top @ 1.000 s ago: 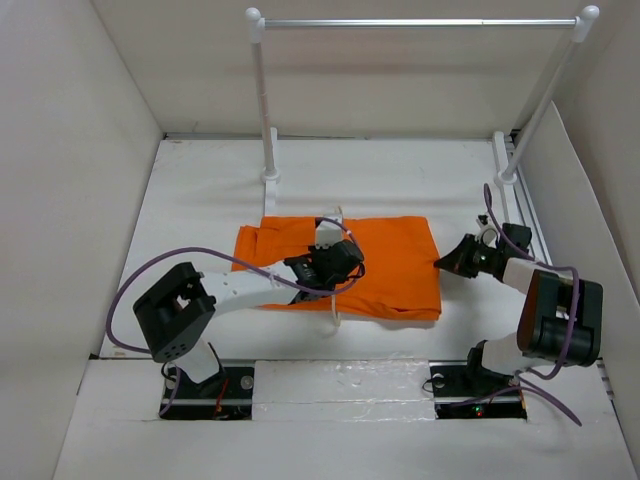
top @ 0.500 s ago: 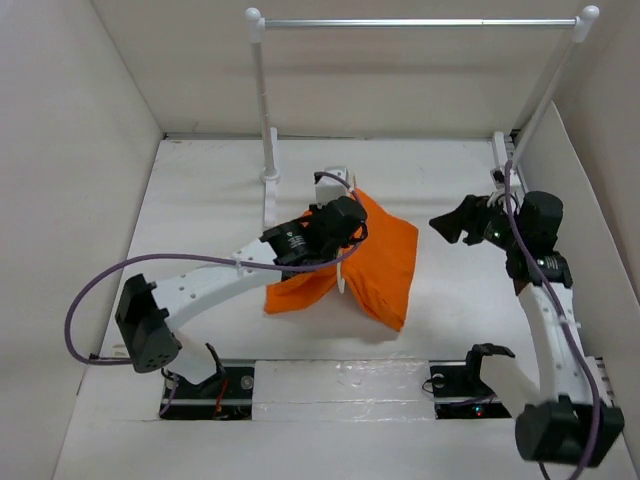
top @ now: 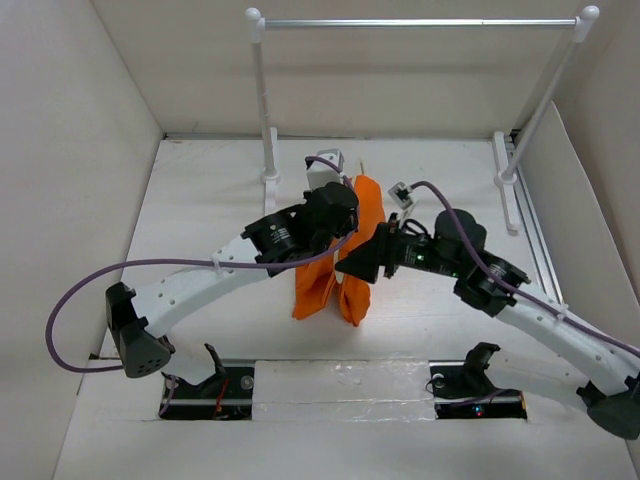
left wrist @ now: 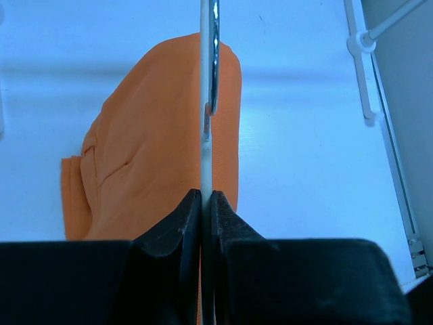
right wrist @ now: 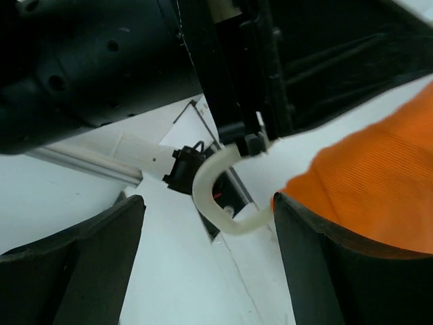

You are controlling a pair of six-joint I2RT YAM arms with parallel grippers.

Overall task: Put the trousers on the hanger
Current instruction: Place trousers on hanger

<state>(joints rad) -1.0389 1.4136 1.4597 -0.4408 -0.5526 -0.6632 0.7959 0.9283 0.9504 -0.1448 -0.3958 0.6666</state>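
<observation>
The orange trousers (top: 340, 270) hang in narrow folds, draped over the cream-white hanger (left wrist: 203, 128) and lifted off the table. My left gripper (top: 340, 212) is shut on the hanger's thin stem (left wrist: 203, 196), with the orange cloth (left wrist: 155, 169) falling away beyond it. My right gripper (top: 358, 265) stands open right beside the hanging cloth. In the right wrist view the hanger's curved end (right wrist: 218, 203) lies between the two open fingers (right wrist: 101, 257), just under the left gripper's black body. Orange cloth (right wrist: 379, 183) touches the right-hand finger.
A clothes rack with white posts (top: 264, 110) and a silver bar (top: 420, 22) stands at the back of the table. Its right foot (top: 508, 180) runs along the right wall. White walls close in both sides.
The left arm raised the hanger from the table, so the flat trousers now hang folded. The right gripper opened and swung left to the cloth.
</observation>
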